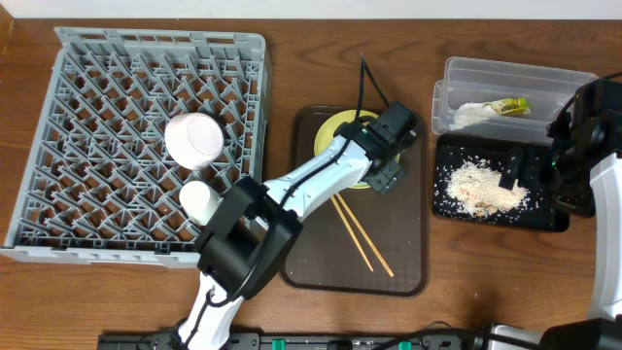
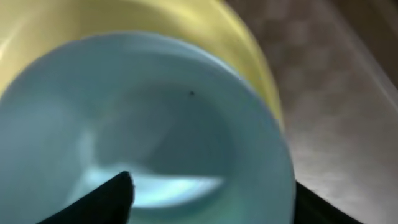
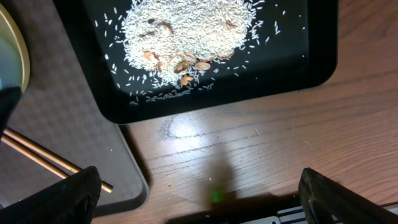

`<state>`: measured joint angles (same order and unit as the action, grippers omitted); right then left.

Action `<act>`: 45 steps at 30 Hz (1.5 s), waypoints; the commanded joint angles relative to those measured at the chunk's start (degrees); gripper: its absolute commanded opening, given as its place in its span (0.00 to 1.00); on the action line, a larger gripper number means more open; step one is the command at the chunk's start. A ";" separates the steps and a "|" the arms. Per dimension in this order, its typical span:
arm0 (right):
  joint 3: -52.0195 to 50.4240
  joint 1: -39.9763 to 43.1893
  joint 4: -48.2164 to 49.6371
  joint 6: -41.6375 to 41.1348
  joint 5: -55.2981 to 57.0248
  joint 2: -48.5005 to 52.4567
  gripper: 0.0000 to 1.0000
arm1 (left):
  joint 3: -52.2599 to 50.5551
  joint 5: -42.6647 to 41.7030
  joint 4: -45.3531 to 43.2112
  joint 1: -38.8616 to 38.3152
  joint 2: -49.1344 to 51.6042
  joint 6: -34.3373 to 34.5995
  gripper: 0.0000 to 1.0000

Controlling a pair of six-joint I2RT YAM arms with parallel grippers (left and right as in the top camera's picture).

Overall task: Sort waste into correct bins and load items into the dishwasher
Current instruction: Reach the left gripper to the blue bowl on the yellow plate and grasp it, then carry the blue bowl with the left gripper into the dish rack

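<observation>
From above, we see our left gripper hanging over the yellow plate at frame centre, with the dish rack far left. Its wrist view shows the light blue bowl directly beneath, fingers spread astride the right rim, gripping nothing. Our right gripper, wide and empty, sits below the black tray.

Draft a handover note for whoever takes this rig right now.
Left gripper: open around the rim of the light blue bowl, on the round yellow plate on the brown serving tray.
Right gripper: open, empty, over the table beside the glossy black tray.
Done: white-pinkish bowl and small white cup in the grey dish rack; green-and-yellow wrapper and white scrap in the clear plastic tub; rice crumbs on black tray.
Left: blue bowl, plate, thin wooden chopsticks into the rack.
</observation>
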<state>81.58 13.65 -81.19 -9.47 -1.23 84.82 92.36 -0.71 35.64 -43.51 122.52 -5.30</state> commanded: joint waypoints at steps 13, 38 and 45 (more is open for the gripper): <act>0.92 0.33 -0.02 -0.76 0.76 -0.94 0.99 | -1.38 7.45 -0.83 2.51 1.57 -0.44 0.40; 0.92 0.33 -0.26 -0.76 0.74 -0.94 0.99 | -0.28 23.63 1.81 -0.85 -0.28 -1.79 0.08; 0.92 0.33 -0.26 -0.76 0.74 -0.96 0.99 | -0.17 25.86 4.11 -0.90 -4.70 -2.64 0.08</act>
<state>81.58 13.65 -81.38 -9.63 -1.21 84.82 90.98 21.87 39.11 -44.97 122.19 -6.61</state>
